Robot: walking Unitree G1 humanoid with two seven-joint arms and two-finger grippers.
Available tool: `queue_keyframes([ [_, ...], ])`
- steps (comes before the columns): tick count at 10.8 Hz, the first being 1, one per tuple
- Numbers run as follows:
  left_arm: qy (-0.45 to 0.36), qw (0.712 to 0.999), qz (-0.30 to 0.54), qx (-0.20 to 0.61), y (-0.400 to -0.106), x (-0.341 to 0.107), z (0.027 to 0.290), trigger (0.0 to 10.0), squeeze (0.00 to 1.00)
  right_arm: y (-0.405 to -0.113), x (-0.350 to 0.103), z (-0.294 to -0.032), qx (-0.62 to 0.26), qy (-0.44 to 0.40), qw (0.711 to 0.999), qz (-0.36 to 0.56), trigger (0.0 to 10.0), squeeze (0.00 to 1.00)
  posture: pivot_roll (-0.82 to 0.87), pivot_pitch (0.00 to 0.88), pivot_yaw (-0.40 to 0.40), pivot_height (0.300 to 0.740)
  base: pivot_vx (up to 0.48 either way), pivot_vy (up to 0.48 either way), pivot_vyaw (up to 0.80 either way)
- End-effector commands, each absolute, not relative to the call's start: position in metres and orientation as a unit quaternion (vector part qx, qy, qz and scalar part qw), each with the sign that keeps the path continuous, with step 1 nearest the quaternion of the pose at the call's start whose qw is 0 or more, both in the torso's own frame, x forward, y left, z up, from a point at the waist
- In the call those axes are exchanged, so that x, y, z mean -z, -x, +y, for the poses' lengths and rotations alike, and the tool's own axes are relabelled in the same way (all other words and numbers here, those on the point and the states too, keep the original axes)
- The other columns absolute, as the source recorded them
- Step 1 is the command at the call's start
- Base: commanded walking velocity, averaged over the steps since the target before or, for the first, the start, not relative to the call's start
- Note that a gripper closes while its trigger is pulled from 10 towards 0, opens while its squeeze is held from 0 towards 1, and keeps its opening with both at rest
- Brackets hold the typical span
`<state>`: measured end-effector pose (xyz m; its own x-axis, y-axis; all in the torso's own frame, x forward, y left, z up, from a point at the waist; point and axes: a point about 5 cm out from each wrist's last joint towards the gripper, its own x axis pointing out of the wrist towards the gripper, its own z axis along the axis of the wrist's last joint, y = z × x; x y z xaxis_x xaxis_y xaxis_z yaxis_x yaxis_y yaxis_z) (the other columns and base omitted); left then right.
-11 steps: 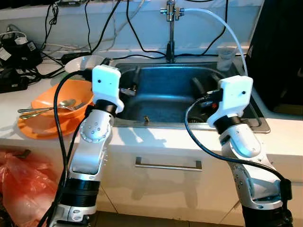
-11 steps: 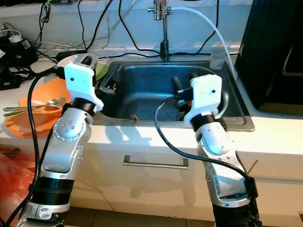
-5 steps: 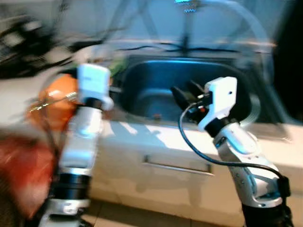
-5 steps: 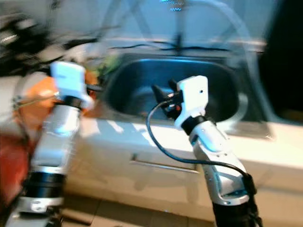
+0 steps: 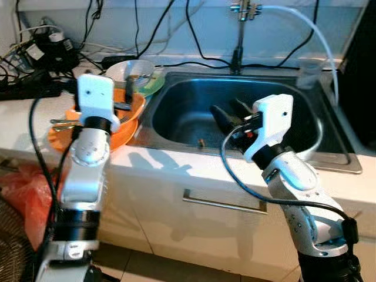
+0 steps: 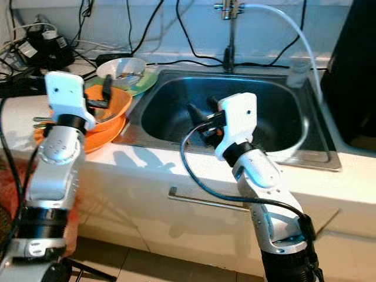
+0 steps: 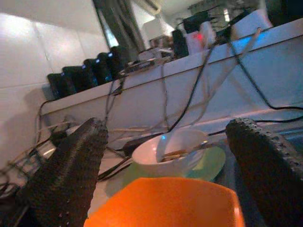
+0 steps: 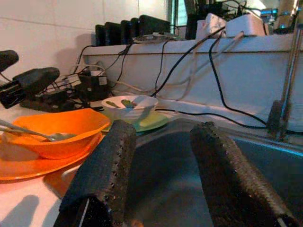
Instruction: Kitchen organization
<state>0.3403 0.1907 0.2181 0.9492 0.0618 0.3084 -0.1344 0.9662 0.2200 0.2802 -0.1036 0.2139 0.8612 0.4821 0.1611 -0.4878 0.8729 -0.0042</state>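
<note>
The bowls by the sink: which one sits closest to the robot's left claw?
The orange bowl, stacked on an orange plate, lies right beneath the open left gripper. The white bowl sits farther back on a green plate.

White countertop (image 5: 176,161), steel sink (image 5: 329,158), tap (image 5: 239,35), drawer handle (image 5: 223,202), tiled wall (image 8: 57,23), cables.
</note>
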Motion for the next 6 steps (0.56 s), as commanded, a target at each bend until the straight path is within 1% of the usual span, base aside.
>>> queue_keyframes([
  [1, -0.117, 0.979, -0.148, -0.076, -0.343, -0.222, 0.202, 10.0, 0.0, -0.28, -0.216, -0.099, -0.274, -0.028, 0.958, -0.074, 10.0, 0.0, -0.03, 0.0, 0.085, 0.74, 0.0, 0.0, 0.0],
  [2, -0.093, 0.983, -0.123, -0.1, -0.345, -0.215, 0.213, 10.0, 0.0, -0.271, -0.21, -0.086, -0.346, -0.027, 0.937, -0.039, 10.0, 0.0, -0.02, 0.0, 0.087, 0.74, 0.0, 0.0, 0.0],
  [3, -0.073, 0.985, -0.094, -0.122, -0.346, -0.205, 0.223, 10.0, 0.0, -0.267, -0.201, -0.082, -0.366, 0.0, 0.93, -0.022, 10.0, 0.0, -0.01, 0.0, 0.084, 0.74, 0.0, 0.0, 0.0],
  [6, -0.052, 0.983, -0.07, -0.164, -0.349, -0.195, 0.243, 10.0, 0.0, -0.261, -0.195, -0.078, -0.38, 0.001, 0.925, -0.003, 10.0, 0.0, -0.02, 0.0, 0.084, 0.74, 0.0, 0.0, 0.0],
])
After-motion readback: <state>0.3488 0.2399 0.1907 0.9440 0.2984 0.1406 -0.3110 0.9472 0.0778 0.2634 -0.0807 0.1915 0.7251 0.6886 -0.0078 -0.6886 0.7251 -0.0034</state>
